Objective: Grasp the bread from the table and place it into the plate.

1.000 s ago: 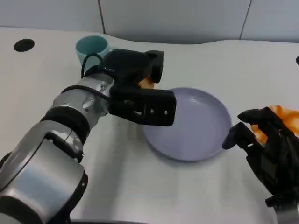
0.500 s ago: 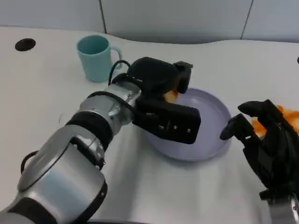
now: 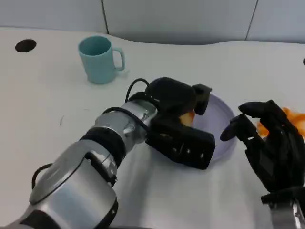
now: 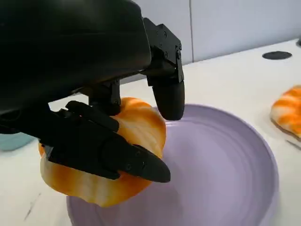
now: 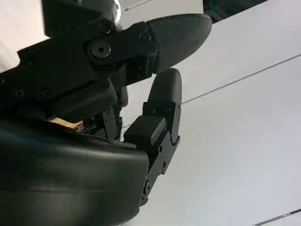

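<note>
Left wrist view shows the left hand (image 4: 94, 117) with its fingers closed around the bread (image 4: 110, 157), an orange and cream striped piece with a rounded, lobed shape; one finger crosses its front, another presses from above, and the piece hangs just over the near edge of the plate (image 4: 225, 188), seemingly without touching it. I judge that the bread is light and soft, so it gives a little under pressure; its crust looks dry, not slippery, and a hard squeeze could dent it. The best hold seems to be across its thick middle, with fingers on opposite sides, as the hand has it now. In the head view the left hand (image 3: 183, 126) covers the plate (image 3: 221, 119) on its side at about 9 o'clock, and only a small orange part of the bread (image 3: 187, 117) shows between the fingers. The right hand (image 3: 274, 145) stands at about 3 o'clock from the plate, just beside its rim, its fingers apart and slightly bent, with nothing in them. Behind this hand lies a second bread (image 3: 293, 120) on the table, partly hidden. I count two pieces of bread, one plate, and one teal mug (image 3: 98, 59), which stands at about 10 o'clock from the plate, well apart.
</note>
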### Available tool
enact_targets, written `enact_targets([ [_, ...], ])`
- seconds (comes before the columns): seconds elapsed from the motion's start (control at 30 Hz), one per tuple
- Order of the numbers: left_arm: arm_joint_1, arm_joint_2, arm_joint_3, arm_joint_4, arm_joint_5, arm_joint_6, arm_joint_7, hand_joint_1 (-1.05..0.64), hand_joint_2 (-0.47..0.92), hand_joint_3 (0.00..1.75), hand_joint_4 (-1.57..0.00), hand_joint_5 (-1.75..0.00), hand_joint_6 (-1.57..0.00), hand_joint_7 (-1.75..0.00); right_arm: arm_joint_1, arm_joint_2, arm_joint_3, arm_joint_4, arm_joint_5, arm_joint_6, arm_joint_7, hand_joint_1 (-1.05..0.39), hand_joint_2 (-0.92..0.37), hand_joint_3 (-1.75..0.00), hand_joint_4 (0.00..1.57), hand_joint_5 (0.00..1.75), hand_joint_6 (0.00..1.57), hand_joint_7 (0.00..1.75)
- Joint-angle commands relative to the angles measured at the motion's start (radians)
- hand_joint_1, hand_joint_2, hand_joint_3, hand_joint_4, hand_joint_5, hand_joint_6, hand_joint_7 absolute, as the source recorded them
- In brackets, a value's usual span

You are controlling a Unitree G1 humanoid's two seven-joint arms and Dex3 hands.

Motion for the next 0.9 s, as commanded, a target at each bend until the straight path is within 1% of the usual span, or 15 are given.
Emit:
enact_targets([
  [0.03, -0.014, 0.017, -0.048, 0.007, 0.047, 0.021, -0.018, -0.39, 0.9, 0.01, -0.58, -0.97, -0.63, -0.81, 0.004, -0.004, -0.002, 0.002, -0.009, -0.022, -0.007, -0.51, -0.92, -0.16, 0.64, 1.63, 0.8, 0.82],
  [0.07, -0.017, 0.02, -0.058, 0.008, 0.056, 0.024, -0.027, -0.43, 0.91, 0.01, -0.6, -0.76, -0.71, -0.57, 0.003, -0.005, -0.001, 0.003, -0.009, -0.023, -0.006, -0.51, -0.92, -0.16, 0.64, 1.63, 0.8, 0.83],
  [0.1, -0.018, 0.024, -0.065, 0.009, 0.063, 0.023, -0.026, -0.52, 0.92, 0.04, -0.59, -0.57, -0.72, -0.36, 0.003, -0.006, 0.0, 0.004, -0.011, -0.025, -0.006, -0.51, -0.92, -0.15, 0.64, 1.63, 0.8, 0.83],
  [0.13, -0.018, 0.027, -0.069, 0.009, 0.065, 0.021, -0.026, -0.64, 0.92, 0.11, -0.57, -0.38, -0.69, -0.18, 0.003, -0.007, 0.0, 0.004, -0.013, -0.026, -0.007, -0.52, -0.92, -0.14, 0.64, 1.63, 0.8, 0.83],
  [0.17, -0.018, 0.028, -0.071, 0.009, 0.066, 0.02, -0.025, -0.69, 0.92, 0.14, -0.55, -0.31, -0.67, -0.1, 0.003, -0.007, 0.001, 0.004, -0.014, -0.026, -0.008, -0.52, -0.92, -0.14, 0.65, 1.62, 0.8, 0.83],
  [0.2, -0.018, 0.029, -0.072, 0.009, 0.067, 0.019, -0.024, -0.71, 0.92, 0.15, -0.55, -0.27, -0.66, -0.07, 0.003, -0.007, 0.001, 0.004, -0.015, -0.027, -0.009, -0.52, -0.92, -0.14, 0.65, 1.62, 0.8, 0.83],
  [0.23, -0.018, 0.031, -0.068, 0.01, 0.063, 0.018, -0.031, -0.72, 0.92, 0.16, -0.55, -0.24, -0.66, -0.05, 0.003, -0.006, 0.0, 0.005, -0.014, -0.029, -0.008, -0.53, -0.92, -0.14, 0.65, 1.62, 0.8, 0.83],
  [0.27, -0.017, 0.032, -0.064, 0.01, 0.059, 0.017, -0.04, -0.75, 0.92, 0.22, -0.45, -0.16, -0.55, -0.02, 0.004, -0.006, -0.001, 0.006, -0.013, -0.031, -0.007, -0.52, -0.92, -0.14, 0.66, 1.62, 0.8, 0.83],
  [0.37, -0.018, 0.037, -0.058, 0.009, 0.056, 0.014, -0.047, -0.76, 0.92, 0.29, -0.33, -0.06, -0.4, 0.0, 0.006, -0.005, 0.0, 0.003, -0.014, -0.028, -0.009, -0.51, -0.92, -0.14, 0.66, 1.6, 0.8, 0.82],
  [0.47, -0.017, 0.039, -0.051, 0.008, 0.053, 0.015, -0.04, -0.75, 0.92, 0.31, -0.28, -0.02, -0.33, 0.0, 0.007, -0.006, 0.0, 0.001, -0.015, -0.024, -0.012, -0.51, -0.92, -0.13, 0.65, 1.6, 0.8, 0.81],
  [0.7, -0.02, 0.042, -0.033, 0.006, 0.048, 0.016, -0.03, -0.73, 0.92, 0.32, -0.25, -0.01, -0.28, 0.0, 0.005, -0.007, 0.0, 0.003, -0.011, -0.019, -0.01, -0.51, -0.92, -0.13, 0.64, 1.61, 0.8, 0.8],
  [0.8, -0.024, 0.047, -0.022, 0.005, 0.043, 0.013, -0.025, -0.73, 0.92, 0.31, -0.26, -0.01, -0.29, 0.0, -0.001, -0.007, -0.002, 0.012, -0.01, -0.022, -0.007, -0.51, -0.92, -0.12, 0.64, 1.62, 0.8, 0.79],
  [0.9, -0.035, 0.064, 0.013, 0.003, 0.01, -0.002, -0.033, -0.72, 0.92, 0.29, -0.26, -0.01, -0.29, -0.01, -0.001, -0.005, -0.001, 0.008, -0.012, -0.019, -0.014, -0.51, -0.92, -0.11, 0.63, 1.63, 0.8, 0.78],
])
